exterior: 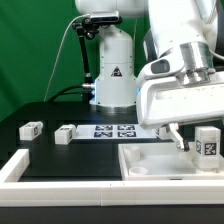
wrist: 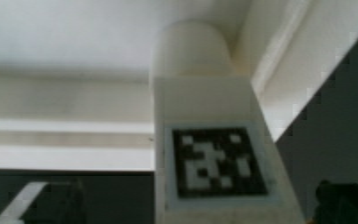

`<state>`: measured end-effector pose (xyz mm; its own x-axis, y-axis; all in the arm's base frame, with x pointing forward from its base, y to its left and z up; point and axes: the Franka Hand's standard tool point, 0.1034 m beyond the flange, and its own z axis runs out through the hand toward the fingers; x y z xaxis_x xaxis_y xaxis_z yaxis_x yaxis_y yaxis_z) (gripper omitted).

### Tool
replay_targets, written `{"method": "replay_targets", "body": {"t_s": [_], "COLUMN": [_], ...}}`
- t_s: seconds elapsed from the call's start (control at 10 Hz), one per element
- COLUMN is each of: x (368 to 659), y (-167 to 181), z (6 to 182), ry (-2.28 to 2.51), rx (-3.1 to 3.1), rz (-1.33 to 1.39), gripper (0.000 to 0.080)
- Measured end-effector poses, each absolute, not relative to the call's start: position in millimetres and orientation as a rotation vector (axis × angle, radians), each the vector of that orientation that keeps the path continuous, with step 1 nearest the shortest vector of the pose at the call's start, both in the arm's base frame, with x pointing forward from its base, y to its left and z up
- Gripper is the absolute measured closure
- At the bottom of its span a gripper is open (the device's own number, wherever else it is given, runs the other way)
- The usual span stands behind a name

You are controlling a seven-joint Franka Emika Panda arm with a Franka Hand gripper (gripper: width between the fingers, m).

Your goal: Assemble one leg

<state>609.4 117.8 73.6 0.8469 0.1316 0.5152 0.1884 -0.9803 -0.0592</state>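
Reading the exterior view as a clock face: nearest me, a white rail [exterior: 60, 172] runs along the table's front edge from eight o'clock round to four. Just behind it, at about five o'clock, lies the tray-shaped piece [exterior: 140, 165], flat, rims up.

The leg [exterior: 207, 142] stands upright at about four o'clock, at the tray-shaped piece's end on the exterior view's right, with its black-and-white tag facing me. I cannot tell whether its foot rests on the piece.

The gripper [exterior: 190, 140] hangs right there under the big white wrist. In the wrist view the leg fills the middle and the fingertips [wrist: 34, 205] sit far out to either side with a gap on both flanks. So the jaws stand spread wide, around the leg but gripping nothing.

Farther back, at nine o'clock, one spare leg [exterior: 30, 129] lies on the black table [exterior: 60, 150]. A second spare leg [exterior: 66, 133] lies just beside it toward the centre.

The marker board [exterior: 113, 130] lies near the dial's centre. Behind it, toward twelve, rises the arm's white base [exterior: 113, 75], against a green backdrop [exterior: 30, 50].
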Motion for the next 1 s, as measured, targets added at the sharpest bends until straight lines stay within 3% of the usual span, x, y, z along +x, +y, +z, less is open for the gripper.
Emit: {"method": "replay_targets", "body": {"t_s": [0.3, 0.4, 0.9, 1.0], "x": [613.0, 609.2, 601.4, 606.6], "y": [118.0, 120.0, 129.1, 129.6], "z": [77.8, 71.9, 75.2, 76.2], "ry": [-0.258, -0.268, -0.322, -0.322], "rx": [-2.921, -2.94, -2.928, -2.922], "rz": [-0.756, -0.594, 0.061, 0.084], "gripper": [0.015, 0.015, 0.015, 0.015]}}
